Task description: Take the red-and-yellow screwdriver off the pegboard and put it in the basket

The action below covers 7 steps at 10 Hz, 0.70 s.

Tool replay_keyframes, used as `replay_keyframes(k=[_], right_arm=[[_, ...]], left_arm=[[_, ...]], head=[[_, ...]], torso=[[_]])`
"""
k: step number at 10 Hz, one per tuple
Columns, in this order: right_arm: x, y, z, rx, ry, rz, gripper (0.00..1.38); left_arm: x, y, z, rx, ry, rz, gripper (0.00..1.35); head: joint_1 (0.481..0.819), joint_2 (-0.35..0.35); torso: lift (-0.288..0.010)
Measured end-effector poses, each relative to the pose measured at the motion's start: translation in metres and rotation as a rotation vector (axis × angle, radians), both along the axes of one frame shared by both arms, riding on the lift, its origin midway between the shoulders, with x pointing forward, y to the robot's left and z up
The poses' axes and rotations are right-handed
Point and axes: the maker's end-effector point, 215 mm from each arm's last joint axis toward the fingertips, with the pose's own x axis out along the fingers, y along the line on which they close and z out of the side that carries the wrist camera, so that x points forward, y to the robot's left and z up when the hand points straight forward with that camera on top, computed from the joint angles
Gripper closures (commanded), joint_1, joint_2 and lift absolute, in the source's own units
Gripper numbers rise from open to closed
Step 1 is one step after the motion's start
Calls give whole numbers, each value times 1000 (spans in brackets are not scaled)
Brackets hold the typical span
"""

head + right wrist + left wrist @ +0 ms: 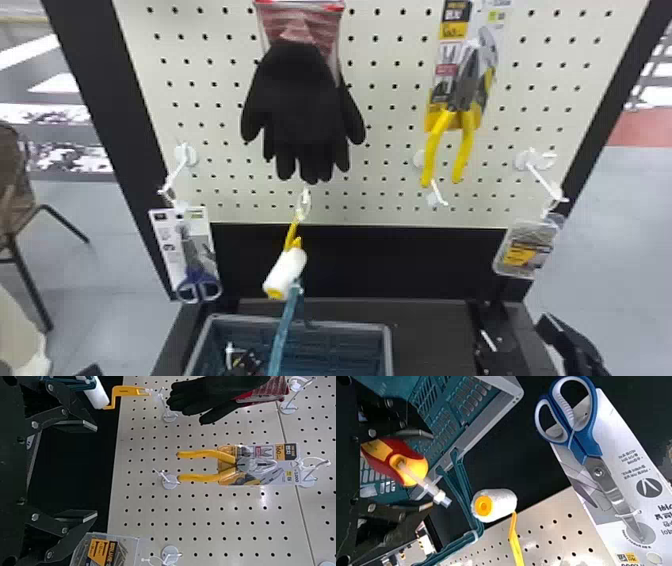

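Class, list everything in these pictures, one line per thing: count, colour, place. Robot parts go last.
screwdriver: one, red and yellow, at the left gripper
basket: one, grey and teal, below the pegboard
pegboard: one, pale, black-framed, in front
gloves: one pair, black, hanging upper centre
pliers: one, yellow-handled, hanging upper right
scissors: one, blue-handled, hanging lower left
paint roller: one, white and yellow, hanging lower centre
box: one, clear, yellow-labelled, hanging lower right
hooks: several, white, on the board
chair: one, brown, far left
left gripper: one, black, by the basket
right gripper: one, black, lower right, open
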Motion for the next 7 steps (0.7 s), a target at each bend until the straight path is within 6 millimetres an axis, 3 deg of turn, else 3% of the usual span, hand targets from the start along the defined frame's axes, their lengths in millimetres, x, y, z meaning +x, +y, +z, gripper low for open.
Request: replay_keyframes(k=[2,7], right_arm=[[0,1,0,1,-1,3,496],[1,1,1,-1,-7,9,496]], left_arm=[[3,1,3,8,-9,0,252],[9,2,10,20,-30,1,268]], head=[[549,0],[549,0]], torso=[[-100],[-100]])
